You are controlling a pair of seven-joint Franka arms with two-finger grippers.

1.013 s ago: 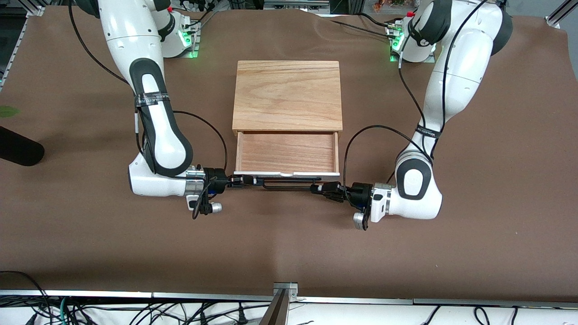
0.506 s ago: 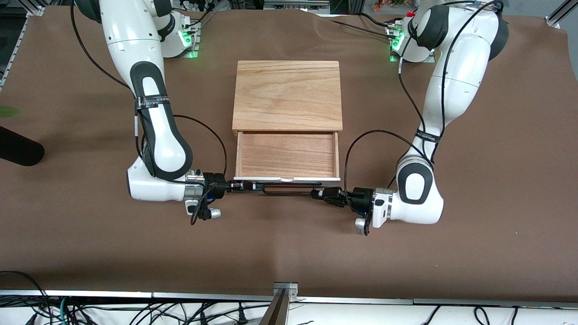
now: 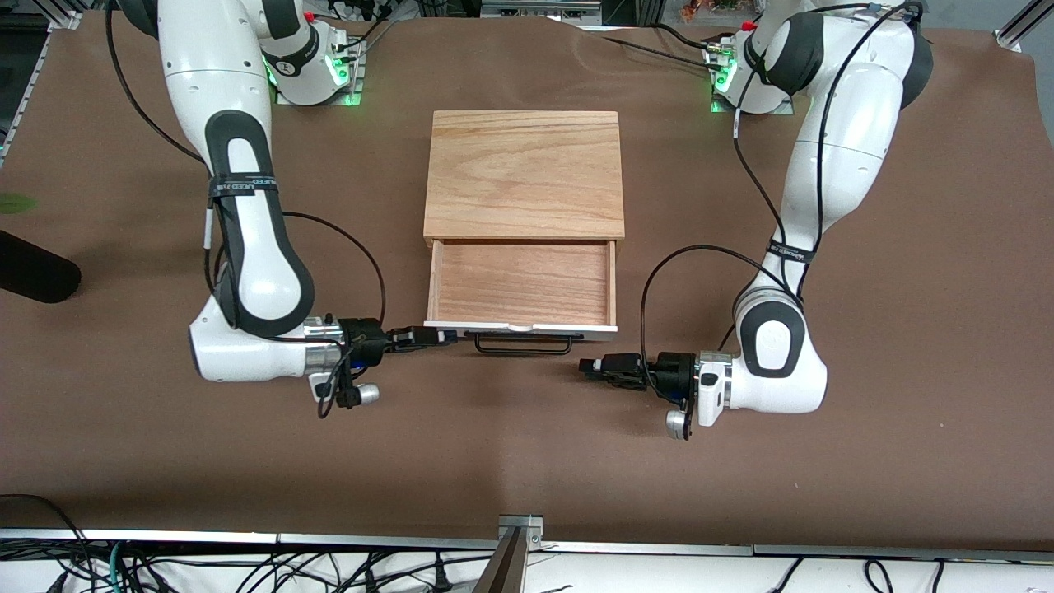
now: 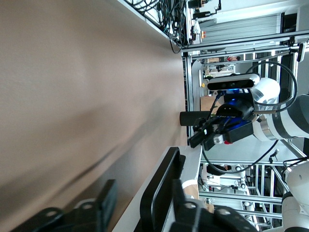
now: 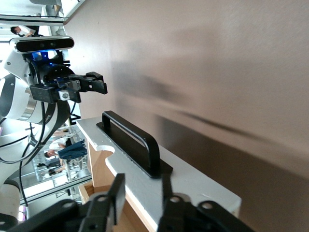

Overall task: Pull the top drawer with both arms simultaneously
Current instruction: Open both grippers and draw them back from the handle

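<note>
The top drawer point(image 3: 520, 284) stands pulled out of the oak-topped box point(image 3: 524, 173), toward the front camera. Its white front panel point(image 3: 576, 329) carries the black wire handle point(image 3: 524, 346). My right gripper point(image 3: 440, 336) is open beside the panel's corner at the right arm's end of the table. In the right wrist view its fingers point(image 5: 117, 193) stand on either side of the panel's end point(image 5: 159, 179), with the handle point(image 5: 130, 137) clear of them. My left gripper point(image 3: 586, 365) is open, just off the handle's end at the left arm's side. The handle point(image 4: 161, 186) shows close to its open fingers point(image 4: 104, 203).
A dark rounded object point(image 3: 33, 276) lies at the table edge at the right arm's end. A metal bracket point(image 3: 519, 527) sits at the front edge, with cables below it. Bare brown tabletop point(image 3: 527, 445) lies between the drawer and that edge.
Both grippers have opened and let go of the handle. Each has drawn back toward its own end of the table. The drawer came slightly nearer the front camera, then stayed put.
</note>
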